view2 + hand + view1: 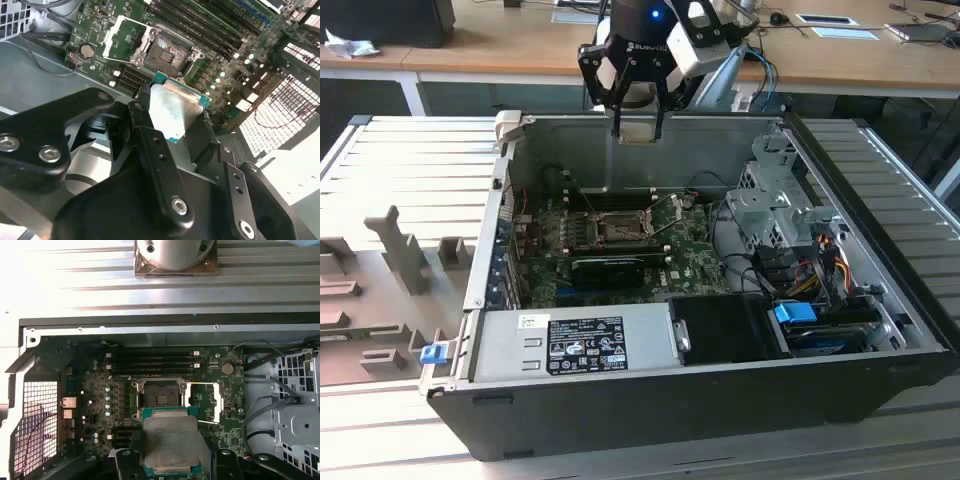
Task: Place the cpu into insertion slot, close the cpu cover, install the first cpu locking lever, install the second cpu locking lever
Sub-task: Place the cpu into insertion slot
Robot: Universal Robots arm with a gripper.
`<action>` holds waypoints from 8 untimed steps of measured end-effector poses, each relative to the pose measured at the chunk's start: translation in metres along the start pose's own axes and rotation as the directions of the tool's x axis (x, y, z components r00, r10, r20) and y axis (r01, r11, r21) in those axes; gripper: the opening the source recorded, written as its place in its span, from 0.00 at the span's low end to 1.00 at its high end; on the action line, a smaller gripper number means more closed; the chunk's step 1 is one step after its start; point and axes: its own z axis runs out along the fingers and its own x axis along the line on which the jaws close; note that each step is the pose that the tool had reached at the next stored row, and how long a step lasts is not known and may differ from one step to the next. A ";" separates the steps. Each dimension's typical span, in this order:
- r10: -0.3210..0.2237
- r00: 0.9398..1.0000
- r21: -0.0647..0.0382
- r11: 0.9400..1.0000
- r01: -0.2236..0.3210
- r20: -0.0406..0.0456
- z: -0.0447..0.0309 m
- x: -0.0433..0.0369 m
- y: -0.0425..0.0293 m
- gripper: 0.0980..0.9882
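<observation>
OK, I have the gripper (637,120) clamped on the cpu (171,440), holding the chip up over the open case (720,400). The insertion slot (161,399) lies bare on the board below, well apart from the chip, with the cpu cover (216,402) swung open beside it.

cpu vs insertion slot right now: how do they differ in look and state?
The small flat square silver-grey cpu is clamped in the black pincer, raised off the board; the square silver-rimmed insertion slot sits fixed in the green circuit board. The cpu shows a plain pale metal top; the insertion slot shows a dark, uncovered centre. Both are square.
</observation>
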 end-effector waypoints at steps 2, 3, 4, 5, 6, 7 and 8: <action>0.056 0.998 -0.001 0.998 -0.056 0.005 0.0013 0.0000 -0.0001 0.48; 0.064 0.998 -0.001 0.998 -0.064 0.006 0.0017 0.0000 -0.0001 0.48; 0.070 0.998 -0.001 0.998 -0.070 0.006 0.0020 -0.0001 -0.0002 0.48; 0.074 0.997 -0.001 0.997 -0.074 0.007 0.0023 -0.0001 -0.0002 0.48; 0.077 0.997 -0.001 0.997 -0.077 0.007 0.0024 0.0000 -0.0002 0.48; 0.079 0.997 -0.002 0.997 -0.079 0.007 0.0025 -0.0001 -0.0002 0.48; 0.082 0.997 -0.002 0.997 -0.082 0.007 0.0027 -0.0001 -0.0002 0.48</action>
